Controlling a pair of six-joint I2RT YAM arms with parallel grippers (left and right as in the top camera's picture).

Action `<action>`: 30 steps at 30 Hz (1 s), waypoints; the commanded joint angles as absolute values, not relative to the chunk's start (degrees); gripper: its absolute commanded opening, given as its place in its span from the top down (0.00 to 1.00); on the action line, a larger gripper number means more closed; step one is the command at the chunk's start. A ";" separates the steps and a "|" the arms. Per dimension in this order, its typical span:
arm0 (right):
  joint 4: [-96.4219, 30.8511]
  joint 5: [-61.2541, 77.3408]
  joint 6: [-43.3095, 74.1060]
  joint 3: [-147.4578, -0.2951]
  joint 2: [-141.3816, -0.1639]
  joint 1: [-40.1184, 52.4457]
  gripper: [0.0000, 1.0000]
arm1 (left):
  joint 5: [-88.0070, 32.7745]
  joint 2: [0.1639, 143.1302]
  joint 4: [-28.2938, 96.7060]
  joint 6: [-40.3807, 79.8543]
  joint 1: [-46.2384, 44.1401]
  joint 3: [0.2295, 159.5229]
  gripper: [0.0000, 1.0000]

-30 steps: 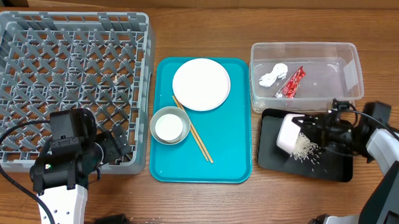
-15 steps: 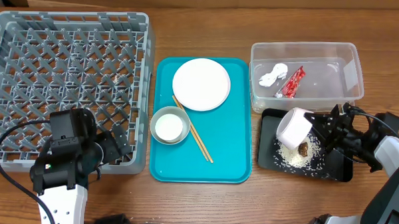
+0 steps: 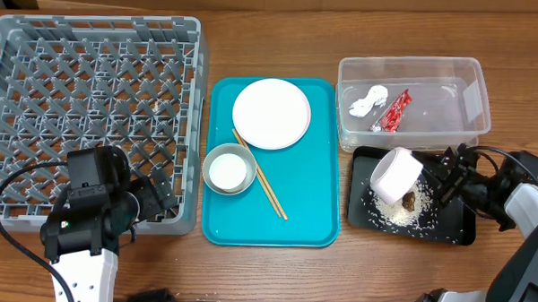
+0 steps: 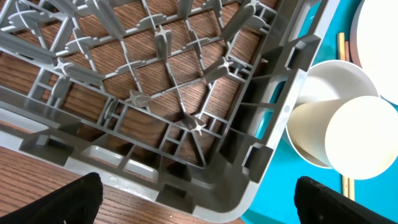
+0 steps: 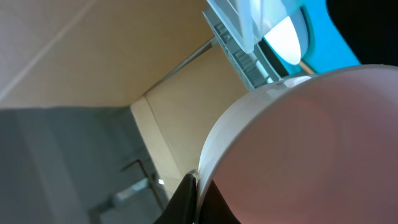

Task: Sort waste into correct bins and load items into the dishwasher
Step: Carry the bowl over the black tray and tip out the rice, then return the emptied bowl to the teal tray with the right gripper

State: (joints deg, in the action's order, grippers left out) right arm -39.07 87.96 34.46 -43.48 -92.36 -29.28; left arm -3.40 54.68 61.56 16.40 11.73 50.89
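My right gripper (image 3: pixel 432 180) is shut on the rim of the pale pink bowl (image 3: pixel 396 175) and holds it tipped on its side over the black tray (image 3: pixel 450 231). White rice (image 3: pixel 391 214) and a brown lump (image 3: pixel 410 200) lie on that tray. In the right wrist view the bowl (image 5: pixel 311 143) fills the lower right of the frame, with my gripper (image 5: pixel 198 199) pinching its rim. The clear tub (image 3: pixel 451 69) holds the napkin (image 3: pixel 367 101) and the red wrapper (image 3: pixel 394 111). My left gripper (image 3: pixel 151 201) is open and empty at the dish rack's (image 3: pixel 91 118) front right corner (image 4: pixel 273 143).
The teal tray (image 3: pixel 294 215) carries the white plate (image 3: pixel 271 113), the grey cup (image 3: pixel 210 154) with the small white cup (image 3: pixel 229 172) inside it, and two chopsticks (image 3: pixel 266 187). The cups (image 4: pixel 348 134) also show in the left wrist view.
The bowl has tipped and swung up and left. The rice and the brown lump have dropped out of it onto the black tray. The left arm has not moved.
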 commanded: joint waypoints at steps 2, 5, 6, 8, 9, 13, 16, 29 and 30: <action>-35.99 89.97 43.53 -43.24 -91.96 -29.76 0.96 | -3.62 54.74 61.49 16.73 11.99 52.03 0.00; -33.87 89.95 38.68 -43.24 -91.94 -29.56 0.96 | -3.62 54.74 61.49 16.73 11.99 52.03 0.00; -32.97 89.86 33.30 -43.24 -91.94 -29.23 0.96 | -3.62 54.74 61.49 16.73 11.99 52.03 0.00; -32.58 88.64 26.04 -43.24 -91.92 -28.51 0.96 | -3.62 54.74 61.49 16.73 11.99 52.03 0.00; -32.88 86.74 21.93 -43.24 -91.92 -27.77 0.96 | -3.60 54.74 61.47 16.73 11.99 52.03 0.00; -34.15 82.54 12.23 -43.70 -91.22 -23.66 0.96 | -3.60 54.74 61.23 16.73 11.99 52.03 0.00; -34.79 79.00 11.70 -46.28 -89.73 -20.16 0.96 | -3.40 54.74 61.23 16.73 11.99 52.03 0.00; -51.94 34.30 8.25 -70.11 -82.04 4.36 0.96 | -2.55 54.74 61.28 16.73 11.99 52.03 0.00; -50.81 31.77 8.23 -70.54 -82.04 6.87 0.96 | -2.52 54.74 61.28 16.73 11.99 52.03 0.00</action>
